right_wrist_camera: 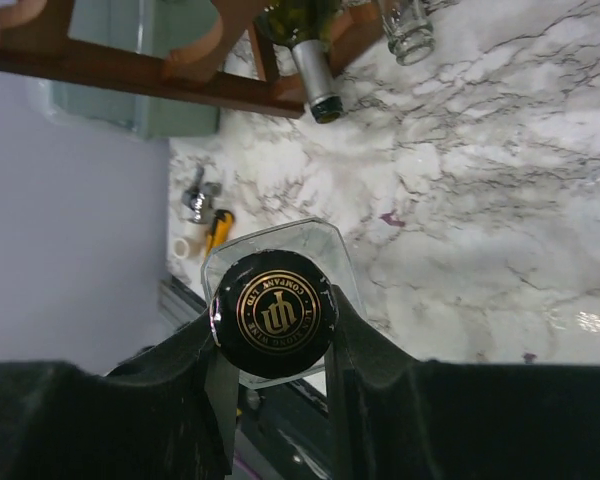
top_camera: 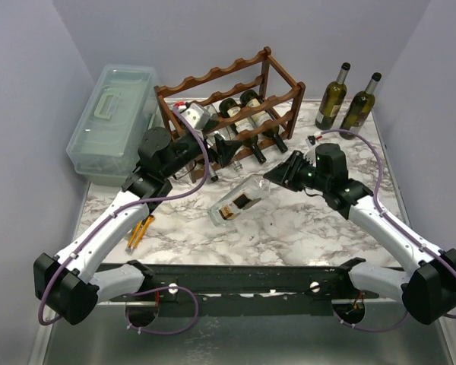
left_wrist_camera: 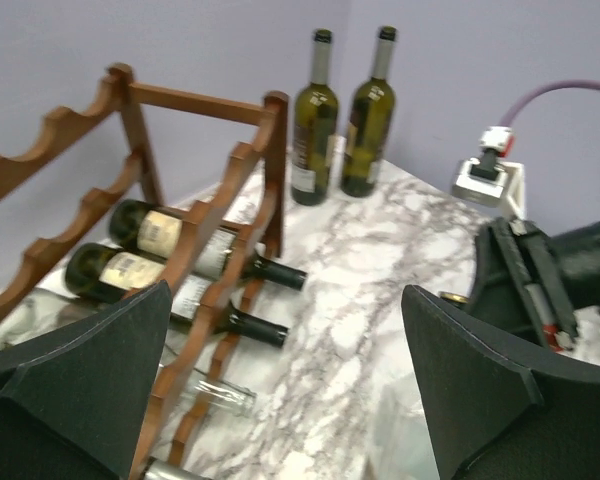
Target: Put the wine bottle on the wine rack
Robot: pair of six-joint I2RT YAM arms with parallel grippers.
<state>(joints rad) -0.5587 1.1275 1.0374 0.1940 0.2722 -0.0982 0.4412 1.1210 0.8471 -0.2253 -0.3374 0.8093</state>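
The wine bottle (top_camera: 239, 204) is clear glass with a dark label and a black cap (right_wrist_camera: 273, 313). It slants across the middle of the table, base toward the front left. My right gripper (top_camera: 280, 176) is shut on its neck just under the cap; in the right wrist view (right_wrist_camera: 273, 335) both fingers press the cap's sides. The wine rack (top_camera: 228, 87) is dark reddish-brown wood at the back centre, with several bottles lying in it (left_wrist_camera: 230, 200). My left gripper (top_camera: 222, 148) is open and empty beside the rack's front right, with part of the rack, bottles and table showing between its fingers in the wrist view (left_wrist_camera: 290, 400).
Two upright dark green bottles (top_camera: 333, 95) (top_camera: 361, 103) stand at the back right. A pale green plastic box (top_camera: 114, 122) sits at the back left. An orange-handled tool (top_camera: 140, 230) lies near the left arm. The right arm's wrist (left_wrist_camera: 540, 280) is close to the left gripper.
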